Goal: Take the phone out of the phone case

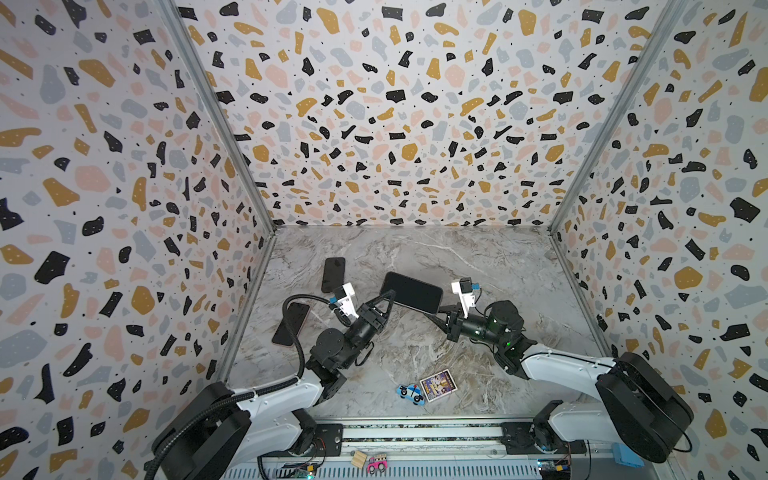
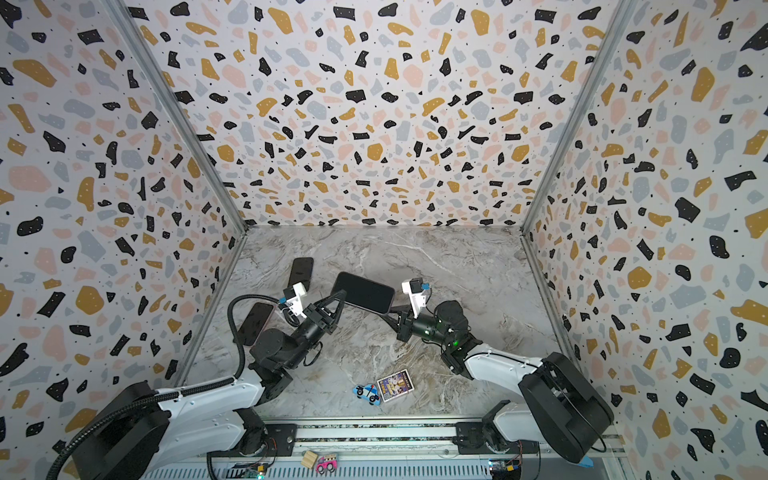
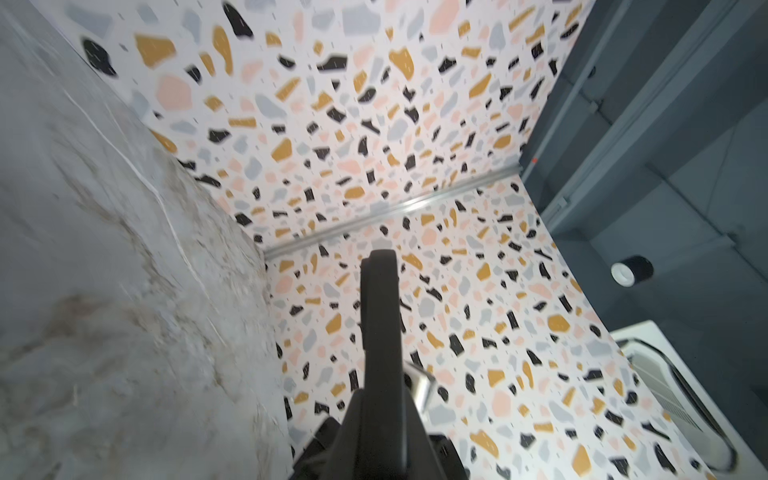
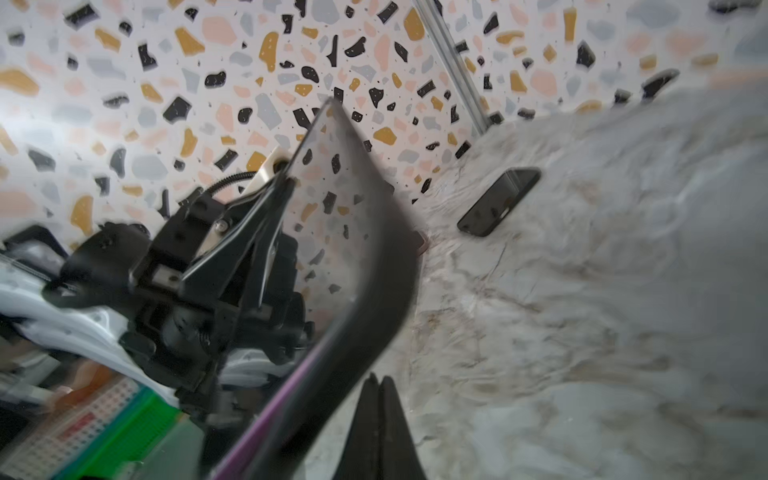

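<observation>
Pink toy car (image 1: 376, 463) and wooden block (image 1: 359, 458) lay on the front rail (image 1: 415, 432), nearest the lens. Beyond them, near the front edge of the marble surface (image 1: 498, 257), a blue toy police car (image 1: 410, 393) sat just beside a picture card (image 1: 438, 385). The phone (image 1: 412, 291) was held raised over the middle of the surface by the left gripper (image 1: 390, 296), its jaws clamped on the phone's left short end. In the right wrist view a purple edge ran beside the dark phone case (image 4: 386, 266); whether the two had parted could not be told. The right gripper (image 1: 432, 316) was closed on nothing, its tip just beneath the phone's near right corner. By the left edge lay a dark spare phone (image 1: 333, 274) and a pink-edged spare phone (image 1: 291, 324).
</observation>
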Action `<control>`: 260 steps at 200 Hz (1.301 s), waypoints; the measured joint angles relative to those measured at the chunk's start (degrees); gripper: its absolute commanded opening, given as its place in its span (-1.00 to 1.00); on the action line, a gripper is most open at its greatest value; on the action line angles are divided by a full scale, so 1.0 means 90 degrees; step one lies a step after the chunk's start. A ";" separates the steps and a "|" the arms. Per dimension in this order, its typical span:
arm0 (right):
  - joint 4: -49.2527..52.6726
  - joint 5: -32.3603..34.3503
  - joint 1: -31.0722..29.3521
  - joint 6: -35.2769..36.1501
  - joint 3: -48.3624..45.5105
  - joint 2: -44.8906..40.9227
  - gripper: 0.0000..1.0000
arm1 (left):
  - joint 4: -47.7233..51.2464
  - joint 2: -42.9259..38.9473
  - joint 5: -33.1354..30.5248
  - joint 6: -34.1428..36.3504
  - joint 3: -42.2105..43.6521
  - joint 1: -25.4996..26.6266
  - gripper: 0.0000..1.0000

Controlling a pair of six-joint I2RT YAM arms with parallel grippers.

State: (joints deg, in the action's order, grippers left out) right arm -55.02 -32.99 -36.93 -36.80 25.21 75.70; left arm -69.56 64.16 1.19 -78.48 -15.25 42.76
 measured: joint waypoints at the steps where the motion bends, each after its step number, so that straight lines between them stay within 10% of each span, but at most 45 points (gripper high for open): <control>1: 0.0005 0.0019 0.0000 0.0019 0.0005 0.0007 -1.00 | -0.0007 0.0000 0.0044 -0.0015 0.0000 0.0019 -1.00; 43: 0.0041 0.0206 0.0002 0.0005 0.0015 -0.0007 -0.99 | -0.0092 -0.0073 0.0430 -0.0146 0.0015 0.0146 -1.00; 125: 0.0782 -0.0053 0.0741 0.0063 -0.0869 -0.2016 -0.26 | 0.1615 -0.1076 0.1331 0.0376 -0.0381 -0.1039 -1.00; 182: 0.2521 -0.0826 0.1200 0.0816 -0.0605 -0.3135 0.48 | 0.5416 -0.1098 0.3237 0.3196 -0.2829 -0.1809 -1.00; 260: 0.4175 -0.1756 0.1175 0.1957 0.0284 -0.3555 0.64 | 0.8546 -0.0957 0.4617 0.6246 -0.3898 -0.1894 -1.00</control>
State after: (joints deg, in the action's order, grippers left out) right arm -17.45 -48.80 -26.35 -19.18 27.77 43.70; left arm 7.35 55.55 42.74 -22.26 -50.33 25.71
